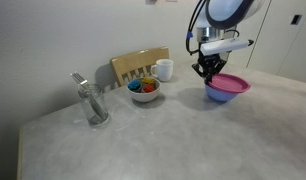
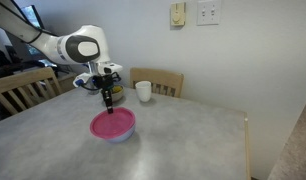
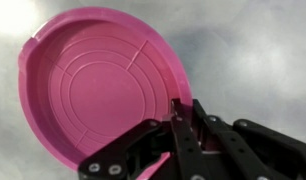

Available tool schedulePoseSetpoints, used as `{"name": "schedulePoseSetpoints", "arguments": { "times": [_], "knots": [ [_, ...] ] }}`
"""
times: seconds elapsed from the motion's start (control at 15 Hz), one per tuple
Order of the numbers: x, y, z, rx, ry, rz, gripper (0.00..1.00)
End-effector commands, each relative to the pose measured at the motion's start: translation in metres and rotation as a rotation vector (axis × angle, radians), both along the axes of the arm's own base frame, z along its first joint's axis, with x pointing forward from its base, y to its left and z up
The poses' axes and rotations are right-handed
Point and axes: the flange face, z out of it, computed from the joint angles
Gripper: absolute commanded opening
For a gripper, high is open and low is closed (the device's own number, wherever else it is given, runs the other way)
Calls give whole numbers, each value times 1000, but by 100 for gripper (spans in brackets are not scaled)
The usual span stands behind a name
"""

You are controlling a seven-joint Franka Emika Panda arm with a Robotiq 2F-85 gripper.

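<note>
A bluish bowl (image 1: 229, 84) with a pink lid on top sits at the far side of the grey table (image 1: 173, 135); it also shows in the other exterior view (image 2: 113, 125). My gripper (image 1: 208, 70) comes down from above onto the lid's left rim. In the wrist view the pink lid (image 3: 93, 85) fills the left half, and my gripper (image 3: 178, 108) is shut, its black fingers pinched together on the rim. Whether the bowl rests on the table or hangs just above it, I cannot tell.
A white mug (image 1: 164, 69) and a white bowl of coloured pieces (image 1: 144, 90) stand before a wooden chair (image 1: 138, 63). A glass holding utensils (image 1: 92, 103) is at the left. In an exterior view a second chair (image 2: 18, 90) stands by the table's edge.
</note>
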Motion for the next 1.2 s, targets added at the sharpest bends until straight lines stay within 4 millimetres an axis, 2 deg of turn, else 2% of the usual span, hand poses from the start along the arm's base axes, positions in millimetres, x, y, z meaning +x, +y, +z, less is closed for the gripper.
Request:
{"name": "schedulePoseSetpoints", "arguments": {
  "times": [0.0, 0.07, 0.13, 0.27, 0.47, 0.67, 0.8, 1.13],
  "knots": [
    [-8, -4, 4, 16, 20, -2, 4],
    [-7, -3, 5, 11, 18, 3, 37],
    [-5, -2, 5, 10, 16, 7, 37],
    [-3, -2, 7, 4, 11, 11, 50],
    [-1, -3, 17, -9, -2, 15, 72],
    [-7, 2, 38, -2, -22, 13, 93],
    [-14, 7, 60, 27, -30, 28, 100],
    [-33, 21, 108, 59, -43, 59, 100]
  ]
}}
